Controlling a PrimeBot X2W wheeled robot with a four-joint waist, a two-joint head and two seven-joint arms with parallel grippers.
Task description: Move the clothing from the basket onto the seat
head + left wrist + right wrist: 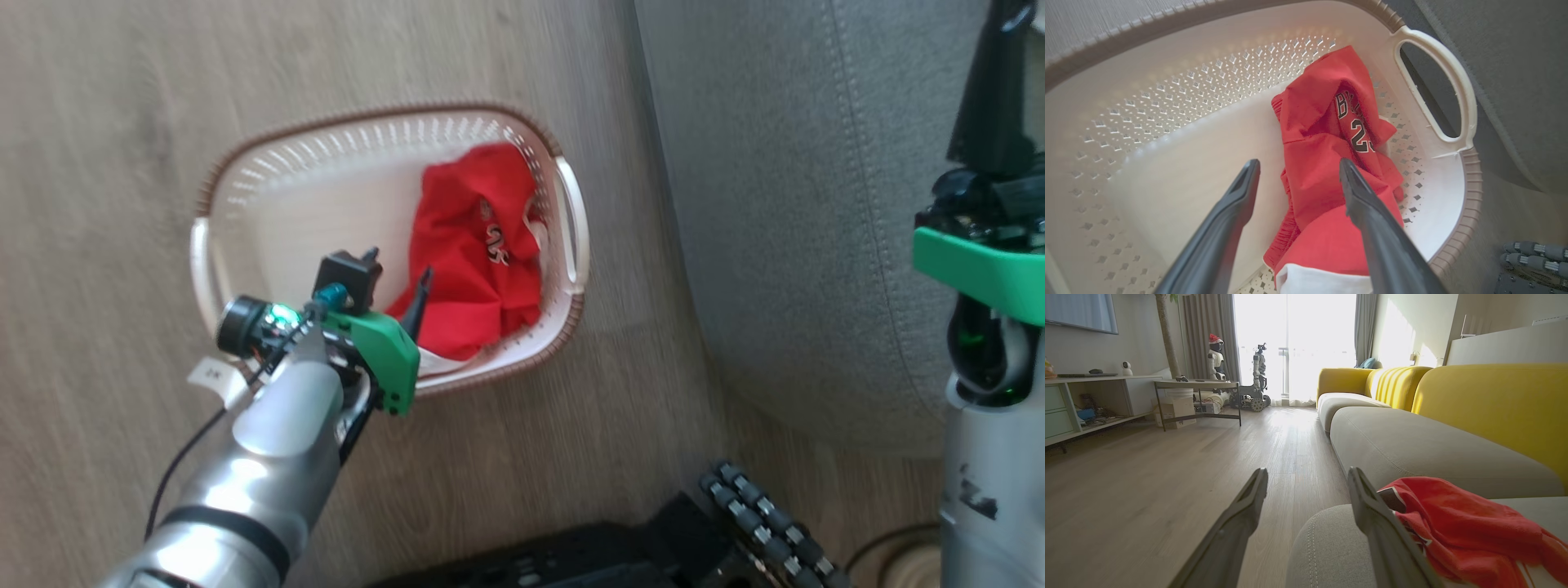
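Left hand (1298,161) wide open, maybe against clothing (1323,122).

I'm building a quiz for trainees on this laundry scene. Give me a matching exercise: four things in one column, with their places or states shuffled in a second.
Things:
1 left claw
2 right claw
3 basket
4 numbered jersey

Places or states:
A crumpled inside the basket
B open, over the seat
C standing on the wood floor
D open, above the numbered jersey

Pairs: 1-D, 2-B, 3-C, 4-A
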